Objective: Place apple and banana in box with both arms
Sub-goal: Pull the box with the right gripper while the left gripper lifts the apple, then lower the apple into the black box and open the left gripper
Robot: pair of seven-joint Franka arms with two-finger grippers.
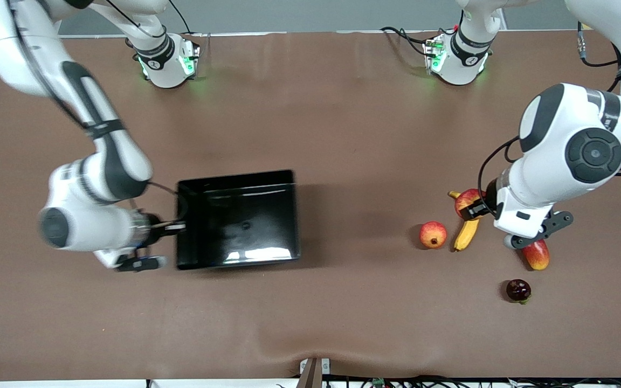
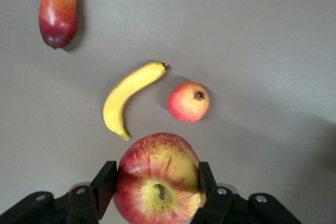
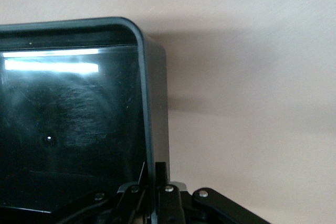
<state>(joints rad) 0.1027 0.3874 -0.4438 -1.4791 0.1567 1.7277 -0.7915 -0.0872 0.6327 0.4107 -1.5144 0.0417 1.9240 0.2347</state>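
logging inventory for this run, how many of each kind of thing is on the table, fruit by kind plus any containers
apple: 1
banana: 1
crowned red-yellow fruit: 1
mango-like fruit: 1
dark fruit: 1
box: 1
Total: 6

Count on the table — one black box (image 1: 237,218), open-topped. Fruit, five pieces in all: one apple (image 1: 467,202), one banana (image 1: 466,233), one round red-yellow fruit with a dark crown (image 1: 433,235), one oblong red-orange fruit (image 1: 537,255), one small dark red fruit (image 1: 518,290). Robot arms — two, one gripper each.
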